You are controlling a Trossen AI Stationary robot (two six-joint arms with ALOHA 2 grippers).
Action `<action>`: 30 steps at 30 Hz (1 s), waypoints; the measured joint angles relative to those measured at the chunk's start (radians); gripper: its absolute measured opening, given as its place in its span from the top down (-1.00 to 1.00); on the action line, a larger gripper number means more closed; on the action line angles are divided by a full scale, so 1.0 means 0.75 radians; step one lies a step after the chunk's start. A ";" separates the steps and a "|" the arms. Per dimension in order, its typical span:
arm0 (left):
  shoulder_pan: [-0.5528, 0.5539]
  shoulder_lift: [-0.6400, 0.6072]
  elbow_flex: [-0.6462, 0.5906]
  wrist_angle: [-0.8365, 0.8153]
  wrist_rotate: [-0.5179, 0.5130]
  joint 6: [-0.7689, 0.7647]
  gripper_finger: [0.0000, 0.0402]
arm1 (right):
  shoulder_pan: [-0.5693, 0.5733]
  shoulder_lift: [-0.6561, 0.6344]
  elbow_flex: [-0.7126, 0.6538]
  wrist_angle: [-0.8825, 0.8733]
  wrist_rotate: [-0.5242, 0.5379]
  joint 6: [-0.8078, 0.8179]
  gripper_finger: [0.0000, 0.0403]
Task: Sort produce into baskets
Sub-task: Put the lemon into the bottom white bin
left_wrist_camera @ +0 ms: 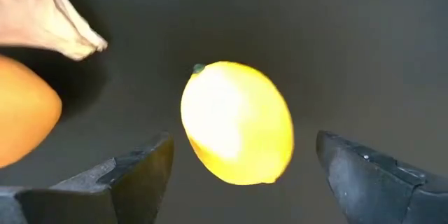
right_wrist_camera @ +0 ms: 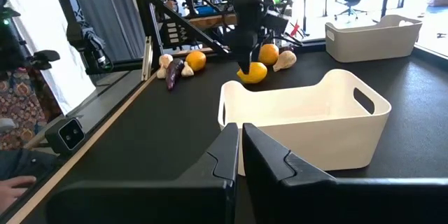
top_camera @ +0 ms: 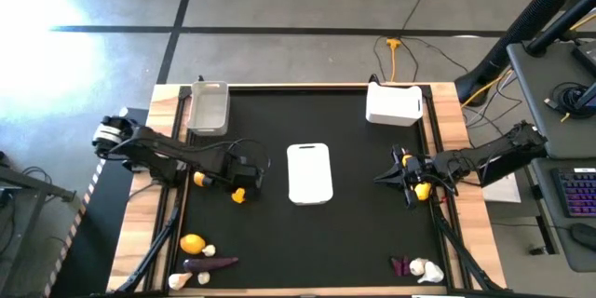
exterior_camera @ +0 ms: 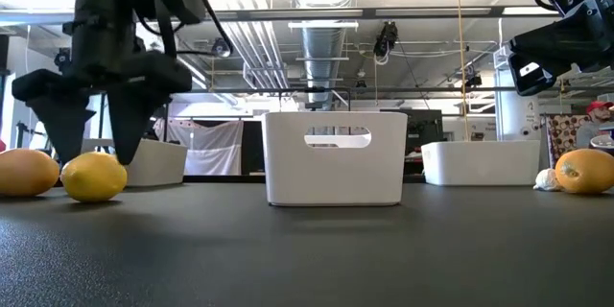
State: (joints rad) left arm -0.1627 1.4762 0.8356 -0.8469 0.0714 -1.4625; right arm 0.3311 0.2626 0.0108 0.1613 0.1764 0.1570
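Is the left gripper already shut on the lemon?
No. In the left wrist view the left gripper is open, its fingers standing on either side of the lemon with gaps showing.

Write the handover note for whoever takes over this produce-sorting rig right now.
Left end effector: open, around the lemon, not yet gripping.
Right end effector: shut, empty, waiting right of the centre white basket.
Grey basket and far white basket sit at the back.
Done: no produce seen in any basket.
Left: everything. Lemon first, then the orange and garlic beside it, then the front-left pile and front-right pile.
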 joint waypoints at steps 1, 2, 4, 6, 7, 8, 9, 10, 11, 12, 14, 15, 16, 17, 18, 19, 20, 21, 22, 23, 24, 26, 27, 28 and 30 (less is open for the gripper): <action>-0.001 0.017 0.000 0.000 0.004 -0.006 -0.65 | 0.000 0.000 0.000 0.000 0.000 0.000 0.94; -0.001 0.032 -0.001 0.000 0.006 -0.007 -0.65 | 0.000 0.000 0.000 0.000 0.000 0.000 0.94; -0.001 0.059 -0.001 0.001 0.006 -0.007 -0.65 | 0.000 0.000 0.000 0.000 0.000 0.000 0.94; -0.001 0.081 -0.001 0.005 -0.007 -0.006 -0.65 | 0.000 0.000 0.000 0.000 0.000 0.000 0.94; -0.001 0.090 -0.001 0.008 -0.014 -0.006 -0.65 | 0.000 0.000 0.000 0.000 0.000 0.000 0.94; -0.001 0.100 -0.001 0.009 -0.018 -0.006 -0.65 | 0.000 0.000 0.000 0.000 0.000 0.000 0.94; -0.001 0.107 -0.001 0.009 -0.021 -0.003 -0.65 | 0.000 0.000 0.000 0.000 0.000 0.000 0.94; -0.001 0.114 -0.001 0.012 -0.025 0.006 -0.64 | 0.000 0.000 0.000 0.000 0.000 0.000 0.94; -0.001 0.119 -0.001 0.016 -0.028 0.011 -0.62 | 0.000 0.000 0.000 0.000 0.000 0.000 0.94; -0.001 0.122 -0.001 0.020 -0.034 0.014 -0.60 | 0.000 0.000 0.000 0.000 0.000 0.000 0.94; -0.001 0.125 -0.001 0.024 -0.043 0.016 -0.53 | 0.000 0.000 0.000 0.000 0.000 0.000 0.94; -0.001 0.125 -0.001 0.025 -0.050 0.017 -0.49 | 0.000 0.000 0.000 0.000 0.000 0.000 0.94; -0.001 0.125 -0.001 0.025 -0.065 0.017 -0.44 | 0.000 0.000 0.000 0.000 0.000 0.000 0.94; -0.001 0.125 -0.001 0.025 -0.078 0.018 -0.38 | 0.000 0.000 0.000 0.000 0.000 0.000 0.94; -0.001 0.125 -0.001 0.025 -0.087 0.020 -0.32 | 0.000 0.000 0.000 0.000 0.000 0.000 0.94; -0.001 0.125 -0.001 0.025 -0.093 0.029 -0.26 | 0.000 0.000 0.000 0.000 0.000 0.000 0.94; -0.001 0.125 0.000 0.025 -0.098 0.037 -0.20 | 0.000 0.000 0.000 0.000 0.000 0.000 0.94; -0.001 0.125 0.000 0.025 -0.102 0.041 -0.14 | 0.000 0.000 0.000 0.000 0.000 0.000 0.94; -0.001 0.124 0.000 0.025 -0.104 0.044 -0.09 | 0.000 0.000 0.000 0.000 0.000 0.000 0.94; -0.001 0.124 0.000 0.026 -0.104 0.044 -0.06 | 0.000 0.000 0.000 0.000 0.000 0.000 0.94; -0.001 0.124 0.000 0.026 -0.105 0.044 -0.04 | 0.000 0.000 0.000 0.000 0.000 0.000 0.94; -0.002 0.124 0.000 0.026 -0.106 0.044 -0.04 | 0.000 0.000 0.000 0.000 0.000 0.000 0.94; -0.002 0.124 0.000 0.026 -0.106 0.046 -0.04 | 0.000 0.000 0.000 0.000 0.000 0.000 0.94; -0.002 0.123 0.002 0.023 -0.107 0.048 -0.04 | 0.000 0.000 0.000 0.000 0.000 0.000 0.94; -0.002 0.118 0.026 0.007 -0.108 0.053 -0.08 | 0.000 0.000 0.000 0.000 0.000 0.000 0.94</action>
State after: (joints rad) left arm -0.1638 1.5644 0.8549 -0.8420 -0.0098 -1.4226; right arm 0.3312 0.2626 0.0108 0.1613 0.1764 0.1570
